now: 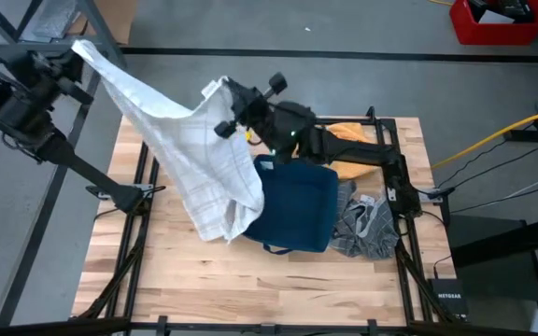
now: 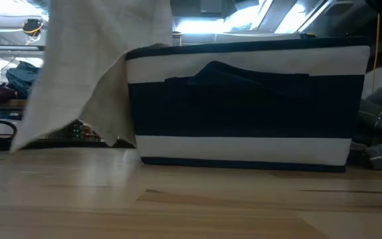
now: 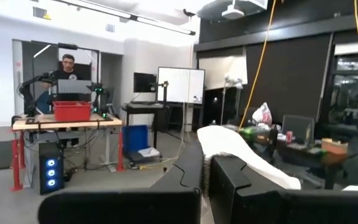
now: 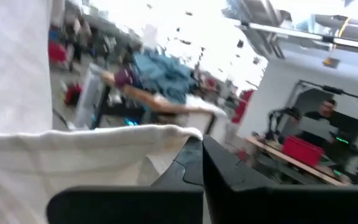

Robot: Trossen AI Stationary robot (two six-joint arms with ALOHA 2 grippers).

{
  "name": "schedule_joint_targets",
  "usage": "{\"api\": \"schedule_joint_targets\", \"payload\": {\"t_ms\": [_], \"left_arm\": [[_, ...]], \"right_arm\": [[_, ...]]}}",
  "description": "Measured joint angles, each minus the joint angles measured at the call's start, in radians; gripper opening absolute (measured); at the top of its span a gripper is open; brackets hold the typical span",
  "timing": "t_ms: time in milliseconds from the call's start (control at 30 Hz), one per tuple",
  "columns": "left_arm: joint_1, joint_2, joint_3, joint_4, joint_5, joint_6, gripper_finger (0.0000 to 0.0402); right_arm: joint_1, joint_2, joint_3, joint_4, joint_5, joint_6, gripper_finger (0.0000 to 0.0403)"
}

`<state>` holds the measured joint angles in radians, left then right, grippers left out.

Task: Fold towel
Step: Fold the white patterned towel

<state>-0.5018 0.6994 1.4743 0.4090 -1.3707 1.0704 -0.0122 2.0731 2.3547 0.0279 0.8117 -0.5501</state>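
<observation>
The towel (image 1: 190,140) hangs in the air between our two grippers, along a line running from the far left of the table toward its centre. The left gripper (image 1: 75,58) is closed on one corner, raised beyond the table's left edge; the right gripper (image 1: 224,98) is closed on another corner over the table's middle. In each wrist view the fingers pinch a fold of white cloth (image 3: 241,155) (image 4: 92,146). Below that slack upper edge the cloth sags, and its lower part drapes down onto the blue bin (image 1: 292,205); in the low view the hanging cloth (image 2: 85,73) reaches close to the tabletop just beside the bin's striped wall (image 2: 244,106).

We judge that the coming move turns on this drape: the free hem lies toward the bin from both grippers, so laying the towel flat calls for carrying it toward the bare wood (image 1: 250,280) at the near side. The bin stands in the way. A grey cloth (image 1: 367,229) lies beside the bin and an orange cloth (image 1: 353,131) lies behind the right arm.
</observation>
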Motion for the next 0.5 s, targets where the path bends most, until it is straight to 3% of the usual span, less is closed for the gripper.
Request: {"api": "schedule_joint_targets", "payload": {"t_ms": [200, 500], "left_arm": [[0.0, 0.0, 0.086, 0.001, 0.022, 0.082, 0.0], [0.0, 0.0, 0.198, 0.002, 0.205, 0.102, 0.0]], "right_arm": [[-0.068, 0.0, 0.0, 0.136, -0.086, 0.004, 0.0], [-0.192, 0.0, 0.0, 0.193, -0.24, 0.126, 0.0]]}}
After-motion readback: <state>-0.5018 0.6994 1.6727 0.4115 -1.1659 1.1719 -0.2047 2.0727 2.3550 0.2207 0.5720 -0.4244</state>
